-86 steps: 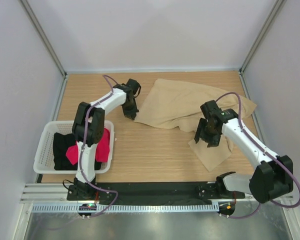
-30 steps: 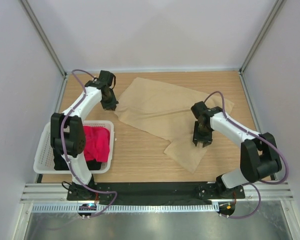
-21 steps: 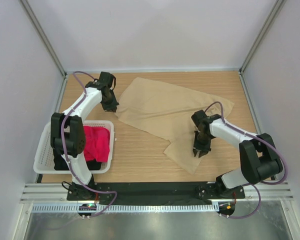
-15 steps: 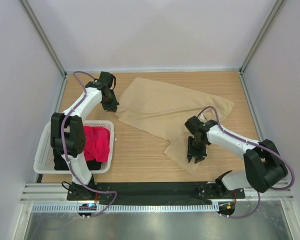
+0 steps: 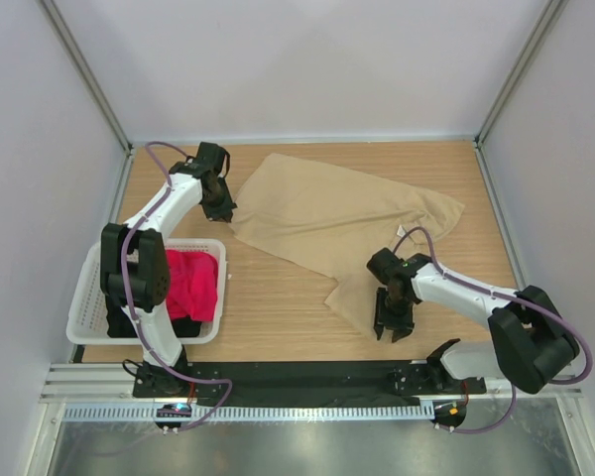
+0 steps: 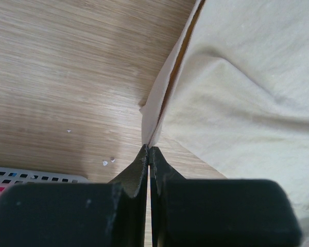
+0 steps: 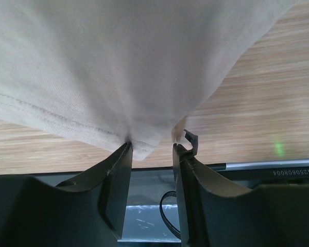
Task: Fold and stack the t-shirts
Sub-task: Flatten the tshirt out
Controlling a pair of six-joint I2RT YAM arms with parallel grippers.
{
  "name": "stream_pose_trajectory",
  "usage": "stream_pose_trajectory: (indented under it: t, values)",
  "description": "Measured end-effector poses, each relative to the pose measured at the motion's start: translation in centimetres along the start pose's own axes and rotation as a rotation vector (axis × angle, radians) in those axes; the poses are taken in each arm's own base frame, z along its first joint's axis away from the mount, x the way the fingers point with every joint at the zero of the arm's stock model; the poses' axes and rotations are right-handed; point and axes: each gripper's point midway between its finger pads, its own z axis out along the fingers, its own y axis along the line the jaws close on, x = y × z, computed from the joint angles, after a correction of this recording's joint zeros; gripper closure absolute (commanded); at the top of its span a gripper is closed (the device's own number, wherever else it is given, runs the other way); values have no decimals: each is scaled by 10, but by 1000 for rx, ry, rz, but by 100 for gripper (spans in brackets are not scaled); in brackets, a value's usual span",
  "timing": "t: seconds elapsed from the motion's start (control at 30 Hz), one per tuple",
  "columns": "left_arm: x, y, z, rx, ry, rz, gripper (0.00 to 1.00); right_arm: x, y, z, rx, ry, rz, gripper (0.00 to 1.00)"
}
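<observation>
Three t-shirts in view, top camera. Far left: white plastic slotted basket [image 5: 89, 297] on the light wooden table [image 5: 278, 307], near its left edge. A bright red-pink cloth t-shirt [image 5: 190, 283] lies crumpled inside it, on top of a black cloth t-shirt [image 5: 183, 325], of which only a dark strip shows at the near side.

Left gripper [image 5: 223, 210] sits beyond the basket, at the left-hand edge of the large tan cloth t-shirt [image 5: 327, 213]. The left wrist camera confirms this: the left gripper [image 6: 149, 152] has its jaws closed flush, pinching a thin folded edge of the tan shirt [image 6: 247, 103], which rises from the tips. Bare table [image 6: 67, 67] shows to the left and a basket corner [image 6: 20, 177] at bottom left.

Centre: the tan shirt is spread out on the table, not folded, wrinkled, running from the left gripper across to the right-hand side, with one corner reaching toward the near edge.

Right: the right gripper [image 5: 392, 327] is at that near corner. On the right wrist camera, the right gripper [image 7: 152, 146] has its jaws parted. The hemmed corner of the tan shirt [image 7: 118, 67] lies between the tips, touching one finger [image 7: 124, 154] and not clamped.
</observation>
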Motion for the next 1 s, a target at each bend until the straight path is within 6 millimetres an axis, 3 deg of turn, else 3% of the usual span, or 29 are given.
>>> stream_pose_trajectory:
  t: [0.27,0.47,0.8,1.0]
  values:
    - [0,0,0,1,0,0,100,4,5,7,-15,17,-11,59]
    - [0,0,0,0,1,0,100,6,10,8,-35,23,-19,57]
    - [0,0,0,-1,0,1,100,7,18,-3,-100,-10,-34,58]
    - [0,0,0,-1,1,1,100,14,14,6,-82,28,-35,59]
